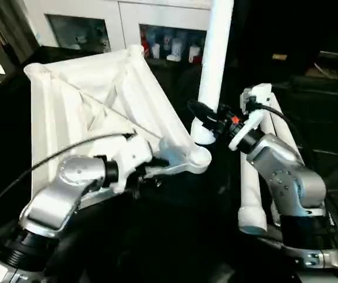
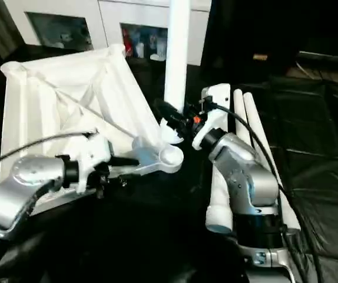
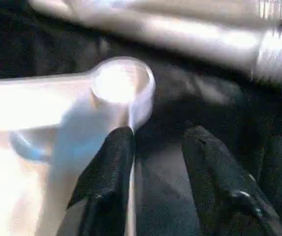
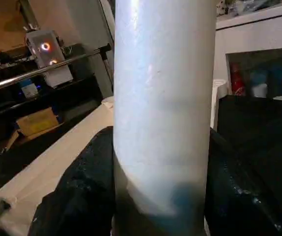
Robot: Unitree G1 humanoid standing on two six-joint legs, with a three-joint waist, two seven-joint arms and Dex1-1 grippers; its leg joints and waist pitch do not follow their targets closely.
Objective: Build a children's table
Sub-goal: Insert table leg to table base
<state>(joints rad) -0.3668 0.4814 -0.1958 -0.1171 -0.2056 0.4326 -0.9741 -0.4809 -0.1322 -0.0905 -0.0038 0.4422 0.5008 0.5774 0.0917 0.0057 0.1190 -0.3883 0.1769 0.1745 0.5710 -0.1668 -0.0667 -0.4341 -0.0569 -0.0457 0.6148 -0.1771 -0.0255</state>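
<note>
Tabletop: the white plastic tabletop (image 1: 98,100) is seen tilted, ribbed underside up, across the upper left and centre of the head views, resting on the black-draped desk (image 1: 334,153).
Corner socket: a round corner socket (image 3: 123,86) is found at the tabletop's nearest corner, near the middle of the left eye frame, open end upward.
Left pincer: the left pincer (image 3: 158,147) is placed at the tabletop edge just behind that socket; one black finger (image 3: 109,172) is seen against the white rim, the other (image 3: 214,167) over the dark cloth, so the fingers are spread with the rim's edge between them; whether the rim is pinched cannot be told.
Right pincer: the right pincer (image 1: 207,121) is seen at centre right of the left eye frame, its two fingers pressed on either side of a white leg.
Held leg: the held leg (image 1: 213,65) is kept nearly upright, rising out of the top of the frame; its lower end is just beside the socket, slightly above and behind it, and not seated in it.
Spare legs: further white legs (image 2: 257,135) are laid side by side on the desk at the right, behind the right forearm.
Background: a white cabinet (image 1: 128,23) with glass doors is seen along the top of the frame.
</note>
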